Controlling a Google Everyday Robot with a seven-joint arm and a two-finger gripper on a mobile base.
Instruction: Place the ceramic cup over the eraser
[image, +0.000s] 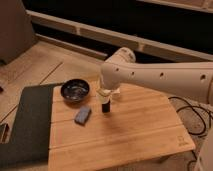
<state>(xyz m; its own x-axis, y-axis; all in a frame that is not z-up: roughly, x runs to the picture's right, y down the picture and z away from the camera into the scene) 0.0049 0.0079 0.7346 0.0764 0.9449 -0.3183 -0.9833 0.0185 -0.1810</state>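
The small black eraser (105, 108) stands upright near the middle of the wooden table (130, 137). Directly above it, touching or almost touching its top, is the small white ceramic cup (109, 95). The cup hangs from my gripper (107, 91), which is shut on it at the end of the big white arm coming in from the right. The arm's wrist hides most of the gripper. I cannot tell whether the cup's rim has reached over the eraser's top.
A dark round bowl (75, 90) sits left of the eraser at the table's back edge. A flat blue-grey block (82, 115) lies in front of the bowl. A dark mat (25, 125) covers the table's left side. Cables (197, 117) lie on the floor at right.
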